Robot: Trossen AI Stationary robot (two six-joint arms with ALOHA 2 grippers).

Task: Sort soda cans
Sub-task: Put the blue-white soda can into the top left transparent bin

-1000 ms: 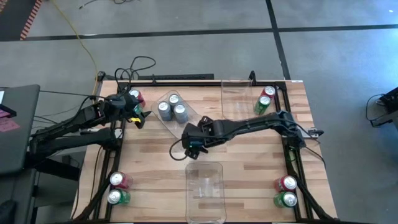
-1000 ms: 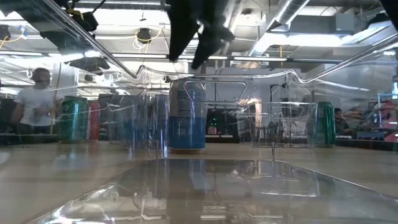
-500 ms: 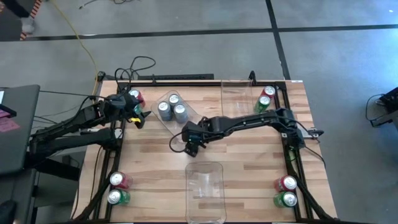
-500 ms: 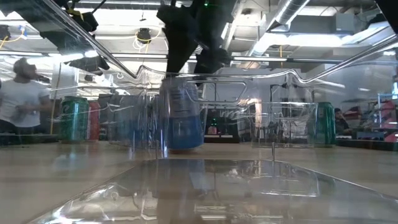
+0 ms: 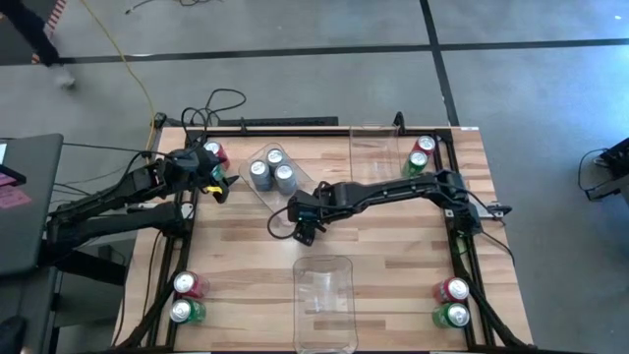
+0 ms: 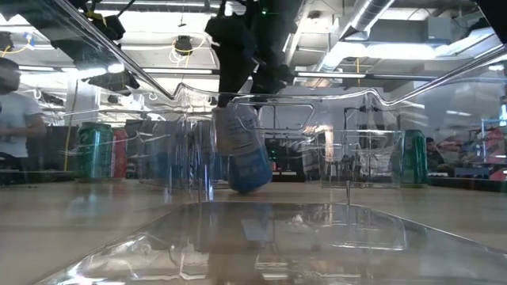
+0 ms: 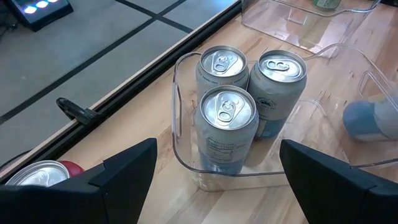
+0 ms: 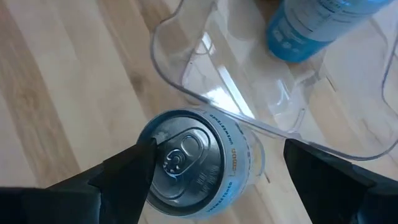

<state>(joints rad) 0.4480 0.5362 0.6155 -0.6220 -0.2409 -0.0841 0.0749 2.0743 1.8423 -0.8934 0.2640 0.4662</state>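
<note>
Glossy metal soda cans [image 7: 225, 127] sit in a clear, shiny plastic bin [image 7: 186, 165] on a smooth wood-plank table [image 5: 393, 251].

Tilted can [image 8: 196, 162]: silver top, silver-blue side with dark print.
Binned cans [image 7: 227, 127]: three, silver tops, pale silver over blue bands.
Back right cans [image 5: 421, 152]: one red, one green, silver tops.
Front left cans [image 5: 185, 298]: red and green.
Front right cans [image 5: 453, 303]: red and green.
Back left can [image 5: 213, 151]: red, silver top.
Bins [image 5: 322, 300]: clear, colourless plastic.
Desk [image 5: 246, 256]: light wood planks, striped grain, black frame.
Right end effector [image 5: 306, 228]: black.
Floor [image 5: 295, 88]: grey, dark lines.
</note>
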